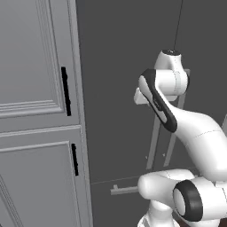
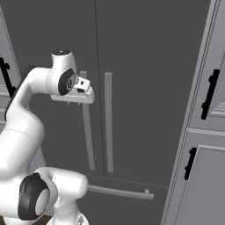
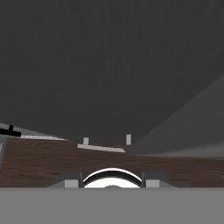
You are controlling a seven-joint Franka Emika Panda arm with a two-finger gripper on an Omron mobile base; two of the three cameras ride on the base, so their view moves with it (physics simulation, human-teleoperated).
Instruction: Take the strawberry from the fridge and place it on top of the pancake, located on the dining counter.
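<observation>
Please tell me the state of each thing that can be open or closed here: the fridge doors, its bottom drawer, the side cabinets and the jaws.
fridge: both doors closed, handles untouched.
bottom drawer: closed.
left cabinet: doors closed.
right cabinet: doors closed.
gripper: at the left door handle; the jaws are open.

The fridge [image 2: 145, 66] doors are standing closed, their bar handles [image 2: 108, 123] jutting out, blocking the way in.
</observation>
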